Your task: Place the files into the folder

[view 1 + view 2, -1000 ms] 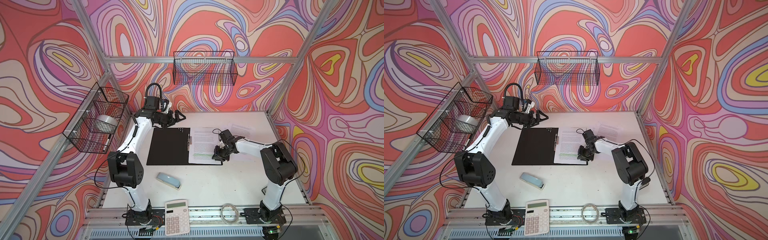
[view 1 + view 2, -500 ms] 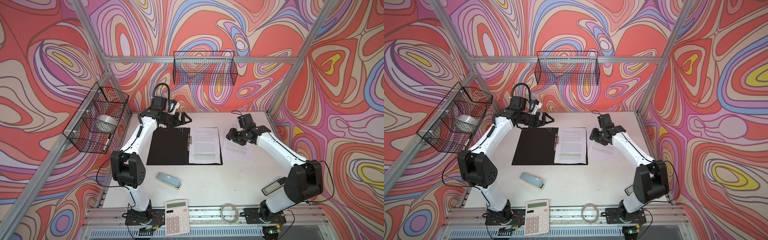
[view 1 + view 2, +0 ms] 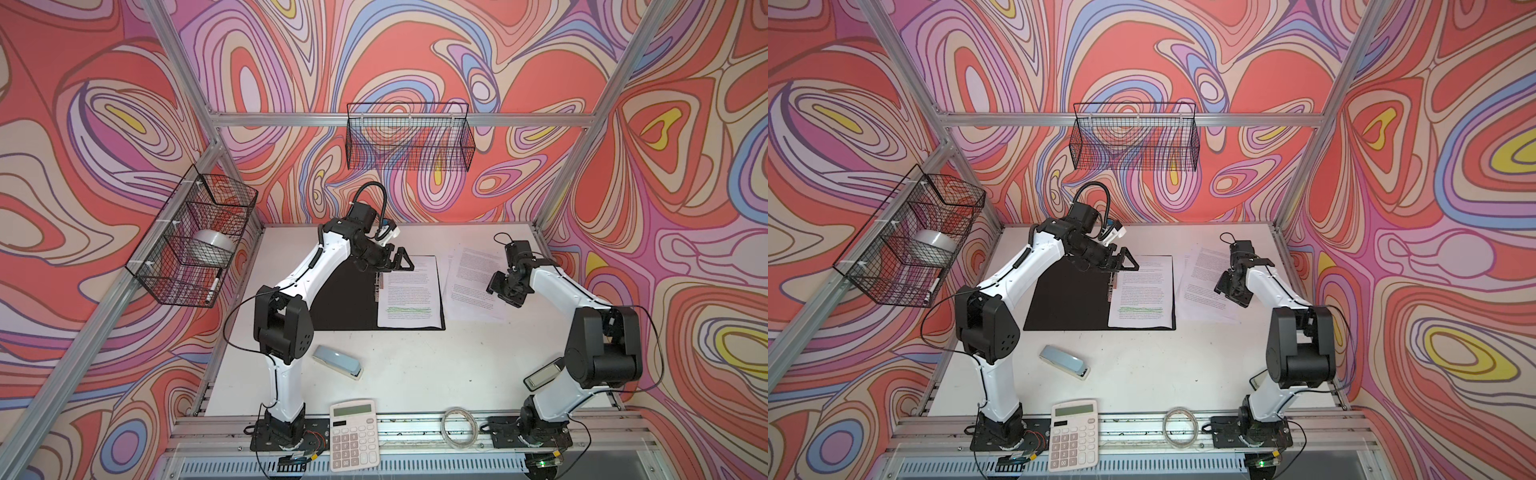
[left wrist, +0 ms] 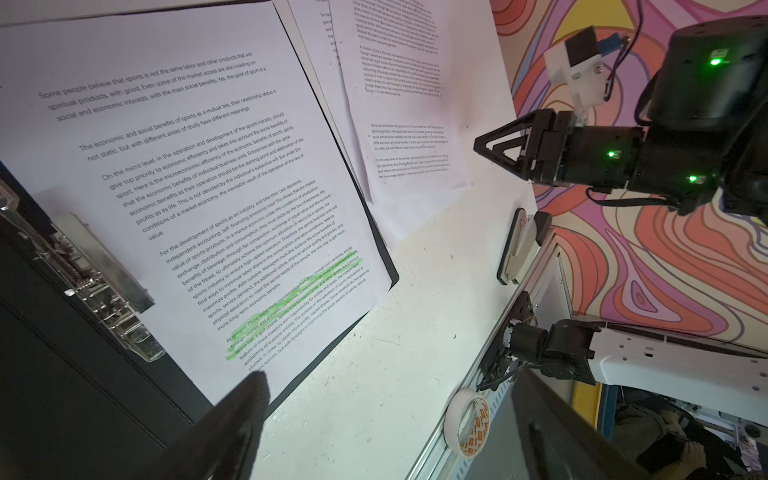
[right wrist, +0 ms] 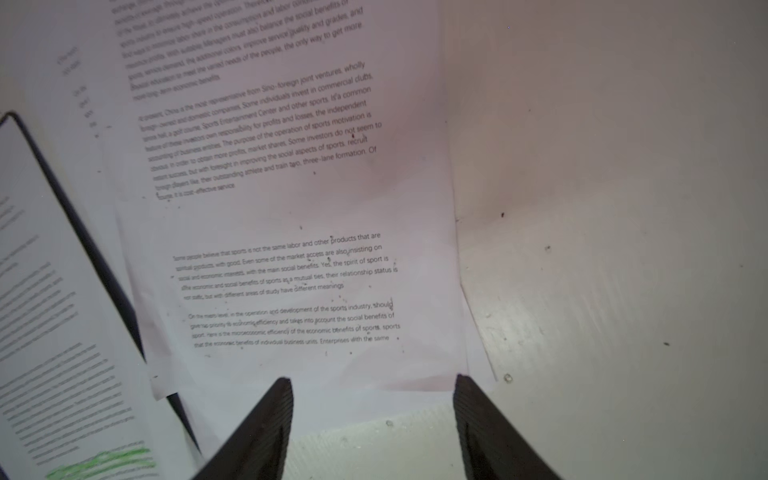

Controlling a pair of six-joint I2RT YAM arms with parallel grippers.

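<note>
Under the right gripper [image 5: 372, 382], jaws apart, empty: edge of loose files [image 5: 291, 208], just beside open folder [image 3: 345, 299]. Left gripper [image 3: 395, 262] wide, empty, over clip [image 4: 95, 286] end; one sheet [image 3: 409, 295] beneath.

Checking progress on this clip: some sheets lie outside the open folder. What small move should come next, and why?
Probably lower the right end effector onto the loose sheets and close on their edge. It hovers open just over that edge, and the sheets lie beside the open folder, which already holds a green-marked sheet.
</note>
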